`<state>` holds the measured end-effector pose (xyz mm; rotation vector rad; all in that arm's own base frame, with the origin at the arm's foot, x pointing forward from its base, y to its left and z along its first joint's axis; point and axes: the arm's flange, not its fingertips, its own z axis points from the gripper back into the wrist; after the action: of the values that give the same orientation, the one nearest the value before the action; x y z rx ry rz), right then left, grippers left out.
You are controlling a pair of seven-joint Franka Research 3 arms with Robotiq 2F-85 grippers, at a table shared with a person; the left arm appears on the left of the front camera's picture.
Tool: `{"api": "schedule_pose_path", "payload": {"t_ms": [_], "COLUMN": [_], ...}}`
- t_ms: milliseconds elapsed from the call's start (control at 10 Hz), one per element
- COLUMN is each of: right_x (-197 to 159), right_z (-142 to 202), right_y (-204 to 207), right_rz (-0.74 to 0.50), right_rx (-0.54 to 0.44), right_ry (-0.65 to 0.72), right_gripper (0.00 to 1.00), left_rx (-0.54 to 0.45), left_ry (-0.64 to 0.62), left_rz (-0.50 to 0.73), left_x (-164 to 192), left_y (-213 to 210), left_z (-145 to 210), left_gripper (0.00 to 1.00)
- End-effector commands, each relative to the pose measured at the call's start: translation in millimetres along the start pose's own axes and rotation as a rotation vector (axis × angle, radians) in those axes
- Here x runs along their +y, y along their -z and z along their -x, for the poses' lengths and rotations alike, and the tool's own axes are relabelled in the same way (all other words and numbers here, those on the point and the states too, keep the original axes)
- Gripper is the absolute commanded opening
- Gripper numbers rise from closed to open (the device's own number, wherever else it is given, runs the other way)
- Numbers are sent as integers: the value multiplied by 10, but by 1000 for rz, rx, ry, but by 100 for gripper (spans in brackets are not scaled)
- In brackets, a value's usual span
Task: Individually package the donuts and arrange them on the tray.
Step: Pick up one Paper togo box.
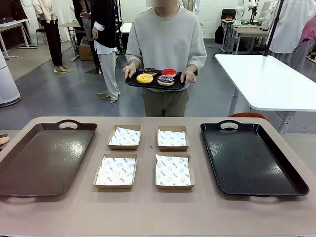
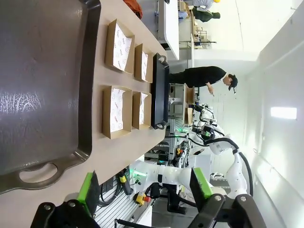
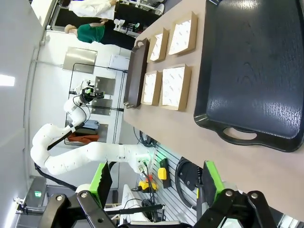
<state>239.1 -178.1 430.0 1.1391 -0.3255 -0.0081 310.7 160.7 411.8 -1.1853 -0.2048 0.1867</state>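
Donuts (image 1: 165,80): four rings (yellow, chocolate brown, red and sprinkled purple) sitting close together on a small black serving tray (image 1: 132,84), well back from the bench.
Carrier: a person (image 1: 168,39) at the far side holds that serving tray level in both hands (image 1: 189,77).
Cardboard boxes (image 1: 124,137): four in a square at mid-bench, open, each lined with printed white paper, nothing in them.
Brown tray (image 1: 44,158): bare, on the robot's left.
Black tray (image 1: 249,158): bare, on the robot's right.
Left pincer (image 2: 145,185): jaws wide apart, holding nothing, back over the near edge.
Right pincer (image 3: 156,178): jaws wide apart, also holding nothing.
Stage: I'd say nothing is packaged yet.
Risk: glazed rings packed this tightly could smear or get knocked when one is lifted out; a hard squeeze would crush the icing, and a light box could skid on the bench (image 1: 148,212) if a donut is dropped off-centre.
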Motion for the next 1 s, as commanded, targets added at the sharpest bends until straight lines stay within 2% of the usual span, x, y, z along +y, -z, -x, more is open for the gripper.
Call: {"api": "schedule_pose_path", "payload": {"t_ms": [0, 900], "right_x": [16, 16], "right_z": [-18, -18], "right_y": [20, 20], "right_rz": [-18, -18], "right_rx": [-3, -3], "right_ry": [-5, -5], "right_gripper": [100, 100], "left_rx": [1, 1], "left_ry": [-1, -1], "left_rz": [9, 9], "left_x": [-5, -5], "left_y": [9, 9], "left_z": [-1, -1], "left_gripper": [100, 100]}}
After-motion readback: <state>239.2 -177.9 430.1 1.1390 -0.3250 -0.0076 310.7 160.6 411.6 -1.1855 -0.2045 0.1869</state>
